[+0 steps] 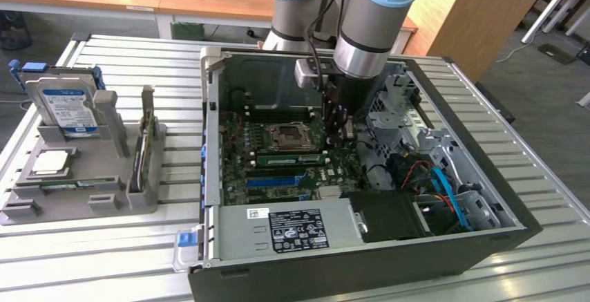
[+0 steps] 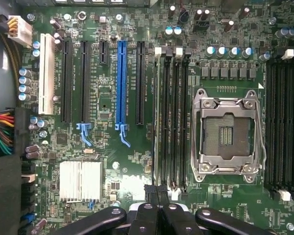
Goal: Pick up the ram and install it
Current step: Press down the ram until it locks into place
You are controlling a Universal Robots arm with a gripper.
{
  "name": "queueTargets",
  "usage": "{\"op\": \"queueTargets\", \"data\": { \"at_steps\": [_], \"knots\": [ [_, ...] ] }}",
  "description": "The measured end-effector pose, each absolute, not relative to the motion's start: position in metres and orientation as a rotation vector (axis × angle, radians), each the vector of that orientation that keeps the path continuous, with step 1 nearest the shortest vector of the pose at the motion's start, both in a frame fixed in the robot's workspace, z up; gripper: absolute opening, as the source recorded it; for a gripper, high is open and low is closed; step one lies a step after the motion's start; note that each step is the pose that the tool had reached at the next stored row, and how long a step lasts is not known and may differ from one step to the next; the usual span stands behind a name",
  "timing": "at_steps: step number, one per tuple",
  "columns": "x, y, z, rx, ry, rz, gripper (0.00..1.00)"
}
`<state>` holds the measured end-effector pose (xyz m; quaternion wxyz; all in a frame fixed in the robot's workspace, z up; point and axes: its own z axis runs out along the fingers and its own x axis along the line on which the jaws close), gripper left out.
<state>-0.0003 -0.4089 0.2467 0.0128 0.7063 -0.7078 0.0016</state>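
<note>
Inside the open computer case (image 1: 461,247), the ram (image 1: 293,158) is a narrow green stick seated in a memory slot beside the empty processor socket (image 1: 287,136). The wrist view looks down on the ram (image 2: 159,117) edge-on, in the outermost slot next to the socket (image 2: 228,134). My gripper (image 1: 339,135) hangs low over the motherboard on the exterior view's right of the stick. Its black fingers (image 2: 148,213) are pressed together with nothing between them, and the gripper (image 2: 158,190) sits right over one end of the ram. I cannot tell whether they touch.
A grey holder (image 1: 27,209) on the exterior view's left carries a blue-labelled hard drive (image 1: 69,105), a silver processor chip (image 1: 51,162) and a green stick (image 1: 69,185). Drive cages and cables (image 1: 433,177) crowd the case's right side. The power supply (image 1: 295,229) fills its near end.
</note>
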Motion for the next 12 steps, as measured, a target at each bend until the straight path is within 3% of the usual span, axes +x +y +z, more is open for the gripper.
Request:
{"op": "queueTargets", "data": {
  "at_steps": [12],
  "knots": [
    [-0.0003, -0.4077, 0.2443, 2.201, -2.206, 0.005, 0.1]
  ]
}}
